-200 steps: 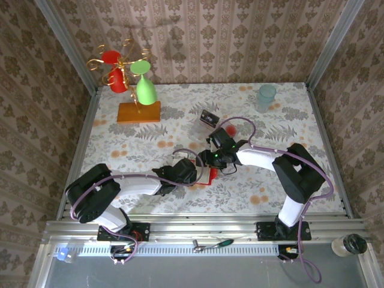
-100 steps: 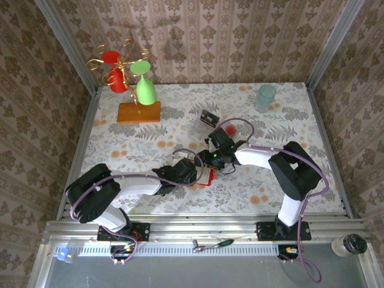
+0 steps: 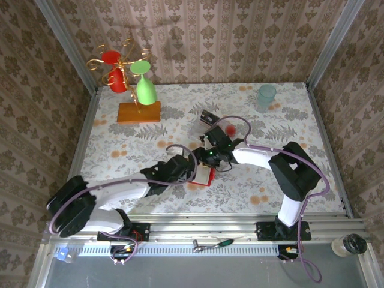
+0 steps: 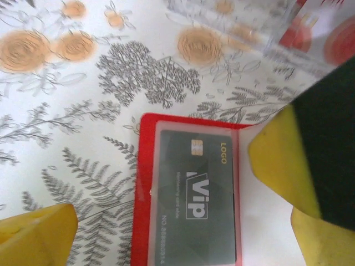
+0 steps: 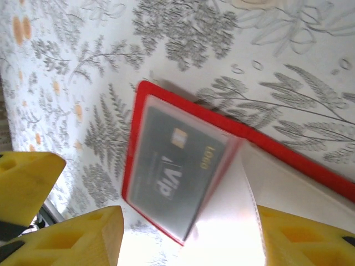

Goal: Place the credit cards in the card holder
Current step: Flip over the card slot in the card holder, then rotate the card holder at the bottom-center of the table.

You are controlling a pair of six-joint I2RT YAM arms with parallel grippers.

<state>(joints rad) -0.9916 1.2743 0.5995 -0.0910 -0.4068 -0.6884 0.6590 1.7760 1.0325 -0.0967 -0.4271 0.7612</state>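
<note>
Left wrist view: card holder (image 4: 145, 183) lies open on the table under both grippers, black card (image 4: 194, 199) already seated in its pocket. Left gripper (image 4: 177, 244) hangs spread wide, empty. The right gripper (image 5: 183, 244) grasps nothing. Judged next: fetch a whitish card (image 3: 230, 128). Left elbow has swung outward since a second ago.

Gold rack on wooden base (image 3: 138, 111), green cup (image 3: 146, 91), red cup (image 3: 117, 81), teal tumbler (image 3: 266, 96), floral tablecloth (image 3: 300, 120)

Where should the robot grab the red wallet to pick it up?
Probably the raised pale flap at its fold, pinched from above. The wallet lies open and flat on the table, so its thin red edges give the jaws little to bite.
</note>
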